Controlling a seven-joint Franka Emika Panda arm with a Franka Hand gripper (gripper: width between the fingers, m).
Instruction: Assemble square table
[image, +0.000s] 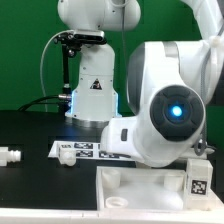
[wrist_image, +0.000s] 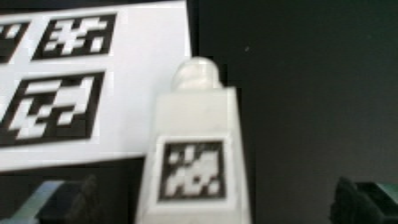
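Square table leg (wrist_image: 199, 150) lay at the edge of the marker board (wrist_image: 89, 80), under the gripper (wrist_image: 217, 202), whose fingers stood spread and empty; picking it up seemed the step, calling for descent, then closing.

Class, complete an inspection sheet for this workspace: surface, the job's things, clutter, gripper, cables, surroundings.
Surface: black table, dark and plain.
Job's things: white tabletop panel low in the exterior view, with a tag on one corner; one tagged leg lying at the edge of the marker board.
Clutter: small white part at the exterior view's left, too small to identify.
Gripper: gripper open, with a finger on either side of the leg, holding nothing.
Cables: black cable looping beside the robot base.
Surroundings: green backdrop.
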